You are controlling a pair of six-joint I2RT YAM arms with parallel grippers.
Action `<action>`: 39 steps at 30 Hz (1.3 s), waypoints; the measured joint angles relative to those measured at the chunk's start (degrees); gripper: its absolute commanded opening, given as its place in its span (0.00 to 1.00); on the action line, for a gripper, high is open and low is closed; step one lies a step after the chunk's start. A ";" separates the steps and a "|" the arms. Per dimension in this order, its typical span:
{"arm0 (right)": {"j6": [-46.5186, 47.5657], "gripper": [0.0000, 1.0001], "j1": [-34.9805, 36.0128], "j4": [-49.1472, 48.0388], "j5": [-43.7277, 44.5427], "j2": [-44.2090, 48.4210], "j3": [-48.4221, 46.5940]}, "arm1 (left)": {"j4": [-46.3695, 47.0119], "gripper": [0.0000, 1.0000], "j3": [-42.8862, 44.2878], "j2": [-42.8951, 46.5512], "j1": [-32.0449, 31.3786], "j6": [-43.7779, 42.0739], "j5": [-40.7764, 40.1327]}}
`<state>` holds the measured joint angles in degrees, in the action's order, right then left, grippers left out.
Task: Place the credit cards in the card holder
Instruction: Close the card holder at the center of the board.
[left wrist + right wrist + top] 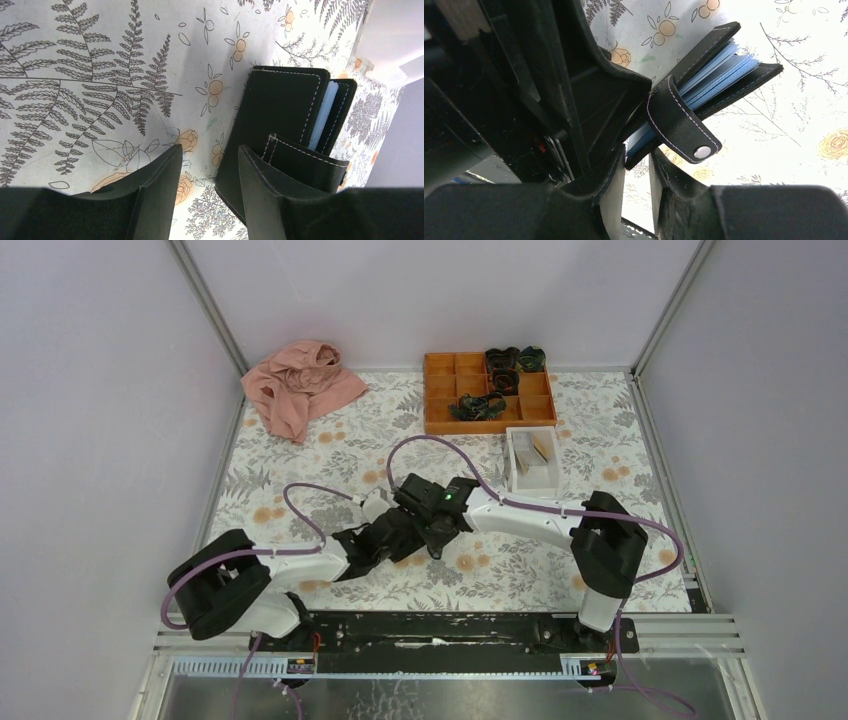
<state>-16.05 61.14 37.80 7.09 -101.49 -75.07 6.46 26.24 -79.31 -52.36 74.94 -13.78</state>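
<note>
The black card holder [751, 75] with light-blue inner panels [716, 67] is partly open, its strap with a snap [702, 151] undone. My right gripper [638, 152] is slightly open by its near corner and does not hold it. In the left wrist view the holder [280, 110] lies just right of my open, empty left gripper [210, 150], whose right finger [265, 185] overlaps its cover. From the top, both grippers, left [385, 532] and right [432, 523], meet mid-table and hide the holder. Tan credit cards [543, 446] lie in the white tray [513, 465].
An orange compartment tray [441, 392] with dark items stands at the back, just beyond the white tray. A pink cloth [300, 388] lies crumpled at the back left. Grey walls with metal rails close in the table on three sides.
</note>
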 measured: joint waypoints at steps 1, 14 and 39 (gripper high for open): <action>0.00 0.31 0.02 0.09 0.00 0.00 -0.02 | -0.07 0.54 0.00 0.00 -0.13 0.02 -0.17; -0.07 0.31 0.74 -1.33 -0.59 -2.64 -1.38 | -10.40 0.55 0.13 4.76 -1.73 3.17 -2.86; -2.45 0.41 1.29 -5.14 -2.21 -4.57 -1.99 | -22.58 0.54 1.03 8.85 -3.41 6.14 -5.86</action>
<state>-18.50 62.43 32.67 4.89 -106.06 -77.06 -16.12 27.27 -70.46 -55.77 81.08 -19.64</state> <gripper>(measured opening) 0.406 0.544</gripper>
